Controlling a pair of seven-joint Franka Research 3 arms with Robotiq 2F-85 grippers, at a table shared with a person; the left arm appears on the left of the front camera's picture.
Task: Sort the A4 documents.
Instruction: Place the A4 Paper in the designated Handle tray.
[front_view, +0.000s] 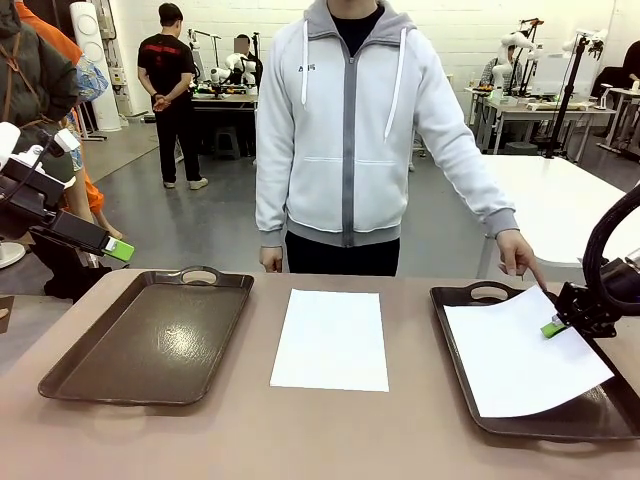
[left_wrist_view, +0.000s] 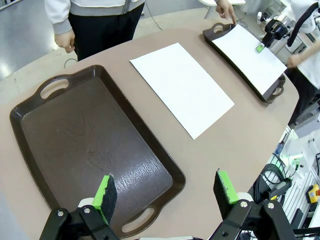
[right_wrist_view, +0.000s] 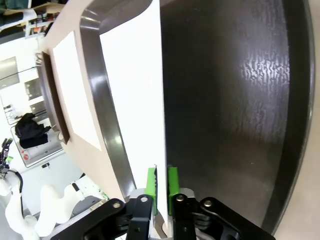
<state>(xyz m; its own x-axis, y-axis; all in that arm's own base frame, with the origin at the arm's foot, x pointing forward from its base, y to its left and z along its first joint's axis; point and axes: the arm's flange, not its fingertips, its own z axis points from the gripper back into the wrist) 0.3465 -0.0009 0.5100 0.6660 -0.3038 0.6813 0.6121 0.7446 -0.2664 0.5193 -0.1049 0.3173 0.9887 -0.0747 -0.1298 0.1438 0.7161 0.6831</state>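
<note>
**Right jaws pinch a sheet in its tray; left jaws wait apart**

The right jaws are pressed together on one edge of the held sheet (front_view: 515, 360), with the green pads (right_wrist_view: 151, 182) squeezing the paper from both faces. It is an edge pinch, probably because thin paper lying flat offers nothing else to grip. That sheet lies inside the right tray (front_view: 560, 428), slightly askew. I judge it is being set down and is about ready to be let go. The left jaws stand wide apart, holding nothing, over the near end of the left tray (left_wrist_view: 75, 145), whose dark floor shows bare. Farther out, the second sheet (front_view: 331, 338) lies flat on the bench (front_view: 330, 440) between the two trays, touching neither. It is likely next to be sorted. At the far side, the person's hand (front_view: 518, 255) points a finger down at the right tray's far rim, seemingly marking where paper belongs.
</note>
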